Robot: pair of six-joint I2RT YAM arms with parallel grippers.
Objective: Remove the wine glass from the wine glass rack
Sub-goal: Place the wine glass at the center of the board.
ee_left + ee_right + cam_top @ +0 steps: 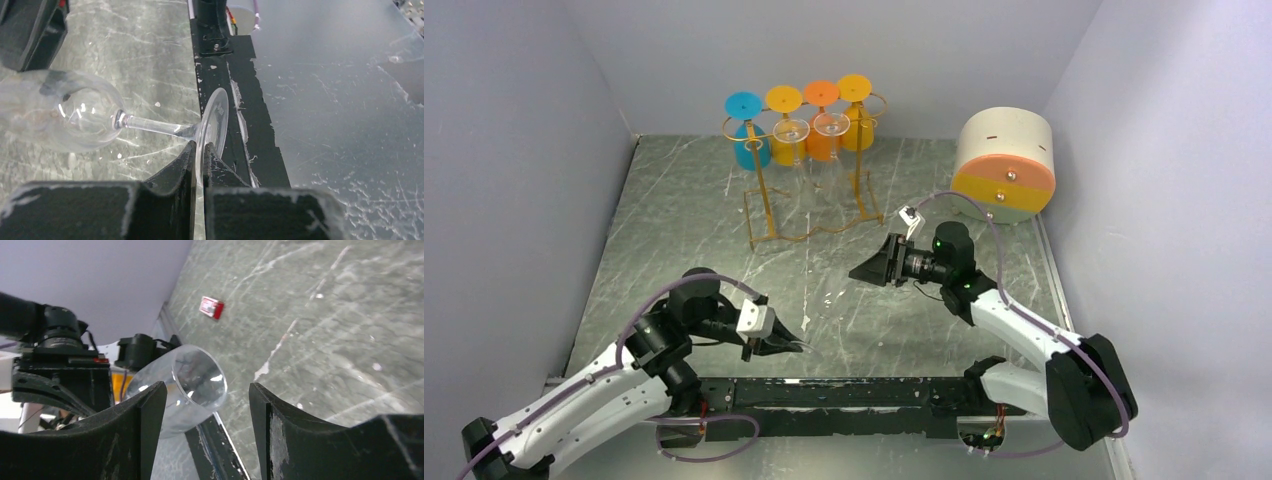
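Biggest thing first: grey-green marbled counter, glossy, streaked with white scuffs, boxed in by plain pale walls, with a black mounting rail along the near edge.

Then the two arms, white shells with black joints and purple cable looped alongside. Left arm folded low, reaching rightward along the front of the counter, wrist about level. Right arm raised from its base, elbow bent, forearm angled in toward the middle, wrist pointing left.

Back right: fat cream drum, round and smooth, face split into orange, yellow and green sections with a small knob on each.

Back middle: wine glass rack, thin gold-orange wire, curled loops on top, rectangular wire base flat on the counter. Hanging upside down from it, a row of coloured glasses (blue, yellow, orange, yellow, flat disc feet up) plus two clear ones in front.

Left end effector: chunky black fingers, chipped at the edges, pinched tight on the rim of the round foot of the wine glass. Clear, thin-stemmed, rounded bowl, off the rack and well apart from it, held in the air near the front edge, turned sideways with the stem roughly level. Bowl clear of the counter.

Right end effector: same scuffed black fingers, spread wide, gripping nothing, hovering near the glass but apart from it, bowl visible through the gap.

Smallest: little red-and-white tag lying flat on the counter.
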